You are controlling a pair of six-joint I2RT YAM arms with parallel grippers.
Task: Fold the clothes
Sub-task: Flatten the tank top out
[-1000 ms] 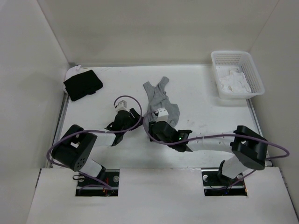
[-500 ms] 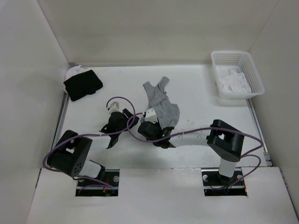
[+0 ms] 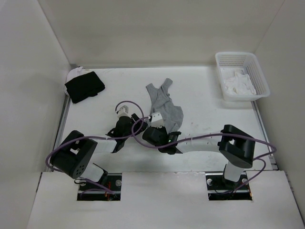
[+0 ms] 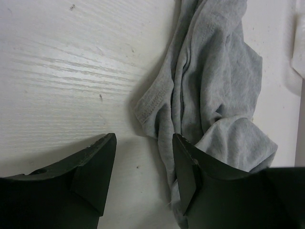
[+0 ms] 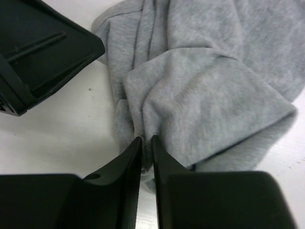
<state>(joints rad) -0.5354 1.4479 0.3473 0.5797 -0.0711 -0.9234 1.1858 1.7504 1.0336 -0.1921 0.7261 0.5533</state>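
Table [image 3: 205, 100] carries a black cloth [image 3: 84, 86] at its far left corner. Next, the left end effector [image 4: 144, 143] sits low with its fingers apart, the right one against the clothes [image 3: 164, 102], a crumpled grey top lying mid-table. The right end effector [image 5: 147, 139] is clamped on a fold at the garment's near edge. At far right, a basket [image 3: 261, 81] holds a white cloth [image 3: 238, 83].

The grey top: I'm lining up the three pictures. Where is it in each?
Top external: grey top near centre, slightly above the middle.
Left wrist: fills the right half.
Right wrist: fills centre and upper right.
Shared landmark: the open left gripper beside its hem.
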